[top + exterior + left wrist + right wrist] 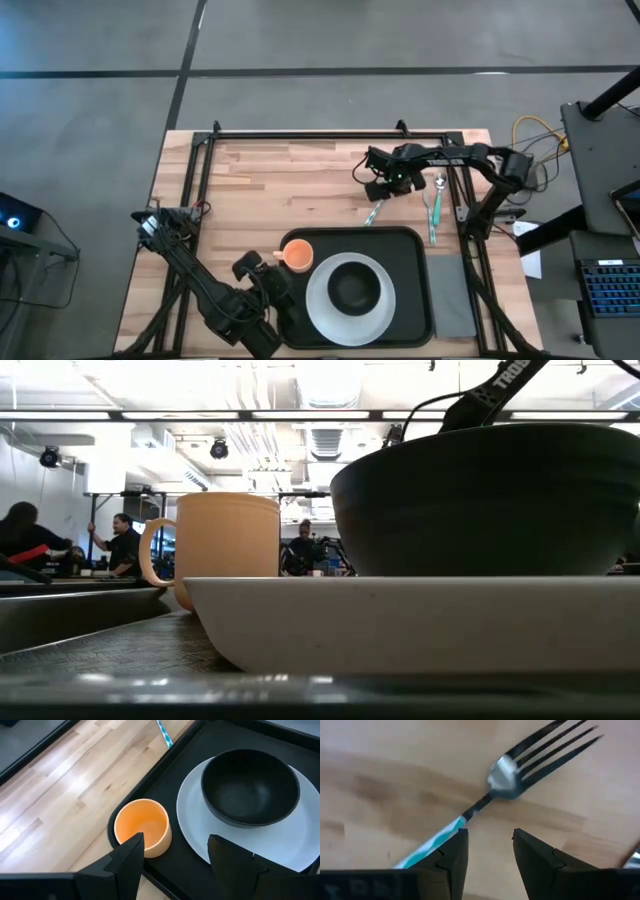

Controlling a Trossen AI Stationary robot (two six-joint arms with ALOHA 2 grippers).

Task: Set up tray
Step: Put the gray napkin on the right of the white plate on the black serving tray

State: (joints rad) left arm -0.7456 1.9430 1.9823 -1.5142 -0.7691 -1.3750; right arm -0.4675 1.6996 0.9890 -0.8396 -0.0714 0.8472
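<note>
The black tray (415, 250) lies at the table's near middle. It carries a white plate (318, 305) with a black bowl (352, 288) on it, and an orange mug (298, 254) in its far left corner. A fork (510, 765) with a teal handle (374, 212) lies flat on the wood just beyond the tray's far rim. My right gripper (490, 845) points down over the fork's neck, open, with the handle running under one finger. My left gripper (175, 845) hovers open above the tray's left part, between mug (142, 827) and plate (190, 820).
A teal-handled spoon (436, 205) lies on the wood right of the fork. A grey napkin (452, 295) lies along the tray's right side. A black frame rail (330, 134) runs along the table's far edge. Bare wood stretches across the far left.
</note>
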